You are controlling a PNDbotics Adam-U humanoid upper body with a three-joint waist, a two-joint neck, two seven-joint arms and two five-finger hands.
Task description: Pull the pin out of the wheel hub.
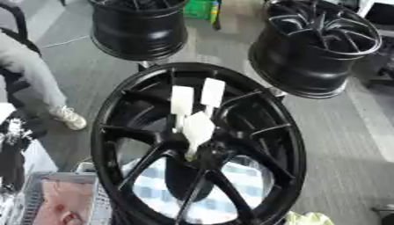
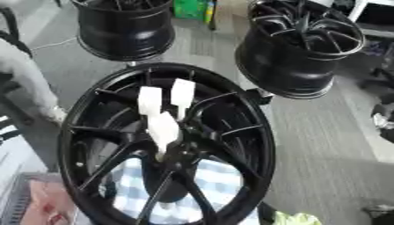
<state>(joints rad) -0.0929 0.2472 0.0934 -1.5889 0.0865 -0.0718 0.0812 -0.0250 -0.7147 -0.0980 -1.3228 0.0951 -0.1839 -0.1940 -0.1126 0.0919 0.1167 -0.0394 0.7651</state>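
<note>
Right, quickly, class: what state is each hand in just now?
Left hand: probably the dark shape at the left edge; open or shut cannot be told.
Right hand: partly in view at the right edge.

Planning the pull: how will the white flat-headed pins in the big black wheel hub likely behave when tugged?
The white flat-headed pins look rigid and light. Their flat heads should allow pinching. The big black wheel hub looks heavy, so it probably stays put.
</note>
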